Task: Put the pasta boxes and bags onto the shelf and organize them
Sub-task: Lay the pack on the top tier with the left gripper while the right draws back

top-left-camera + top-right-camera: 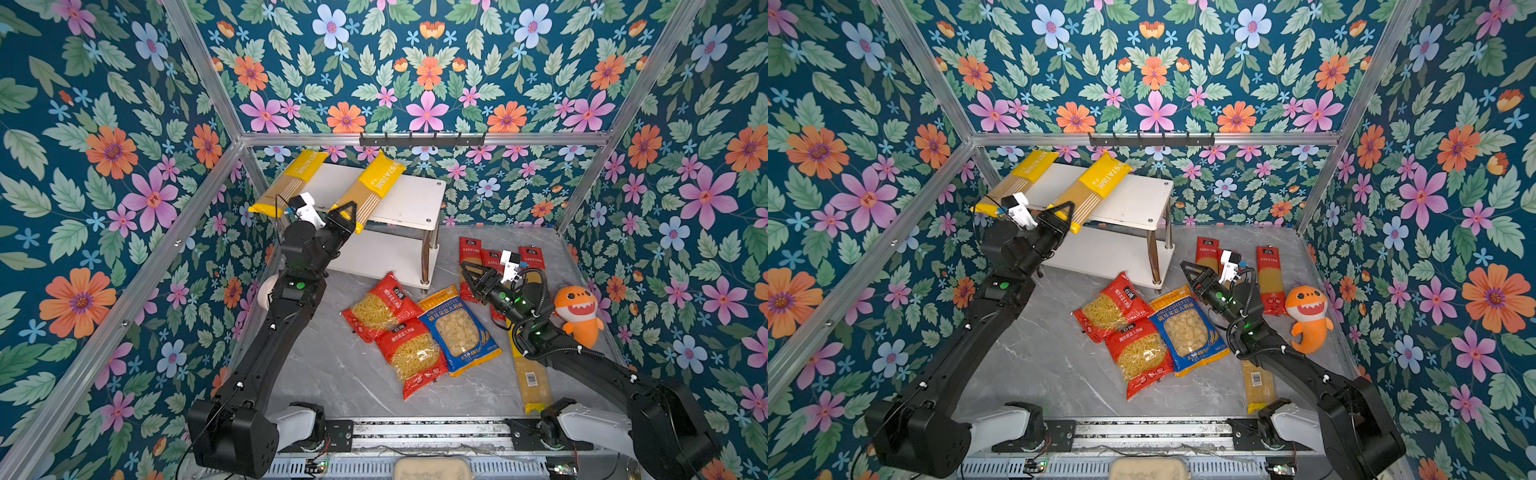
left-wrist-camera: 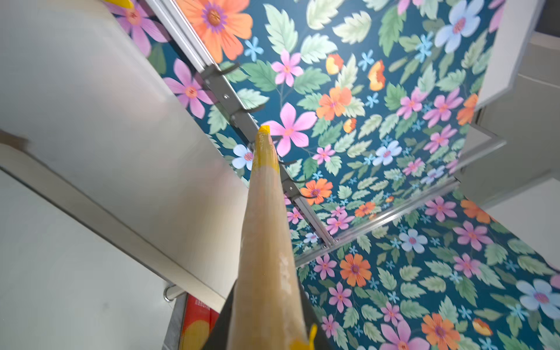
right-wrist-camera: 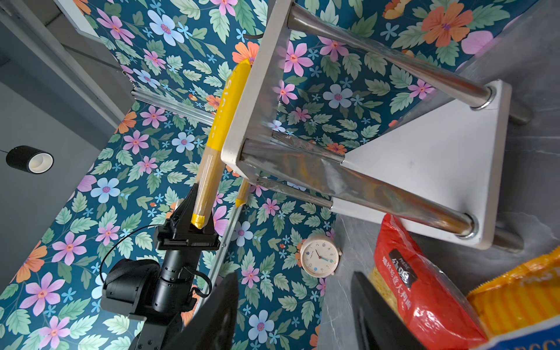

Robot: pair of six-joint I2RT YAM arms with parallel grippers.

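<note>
I see the left gripper (image 1: pixel 348 212) clenched on the near end of a long yellow plastic spaghetti pack (image 1: pixel 376 183). The pack is held in the air above the top board of the white two-tier chrome-legged shelf (image 1: pixel 415 199), at 11 o'clock on the grey marble tabletop (image 1: pixel 332 374). The right gripper (image 1: pixel 466 272) hangs released and empty at 2 o'clock. Floral wallpaper (image 1: pixel 415 62) encloses the cell.

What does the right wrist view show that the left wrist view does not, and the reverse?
Only the right wrist view: a small round clock, a red short-pasta bag and the left gripper seen from outside. Only the left wrist view: the black hook rail. Both: the yellow spaghetti pack that this gripper holds, and the shelf.
</note>
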